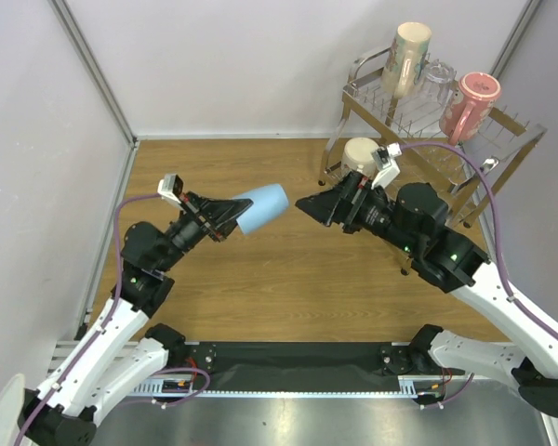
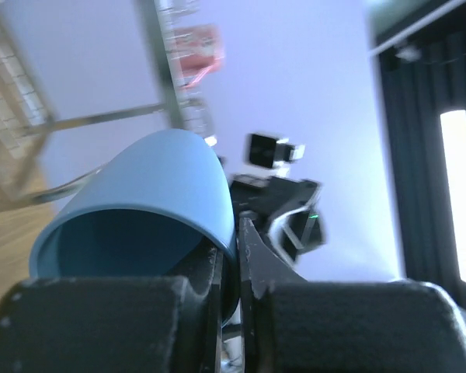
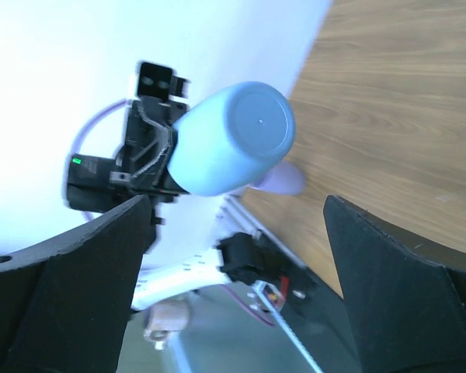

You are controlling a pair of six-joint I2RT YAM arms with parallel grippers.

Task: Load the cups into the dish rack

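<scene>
A wooden bench (image 1: 288, 288) fills the view from above, with two robot arms rising from its near edge. One chrome wire dish rack (image 1: 337, 130) stands at the far right corner.

Five cups show clearly. Three sit on the rack's upper shelf: a beige mug (image 1: 409, 51), a clear glass (image 1: 437, 79) and a pink mug (image 1: 472, 104). A fourth, a pale cup (image 1: 360, 153), is seen end-on at the rack's near left corner, just behind the right wrist. I cannot tell which shelf carries it.

The fifth, a light-blue tumbler (image 1: 265, 206), is in the air over the middle of the bench. The left pincer (image 1: 231, 219) is closed tight on its rim wall, one finger inside and one outside. The tumbler lies on its side, its long axis running left to right. Its open mouth faces the left pincer and its flat base points at the right pincer (image 1: 309, 206).

The right pincer is spread wide and empty, just beside that base and facing it squarely. The right arm is the nearer one to the rack, so a handover looks likely.

In the right wrist view, a small lavender shape (image 3: 283, 180) peeks from behind the tumbler. It may be a sixth cup.
</scene>
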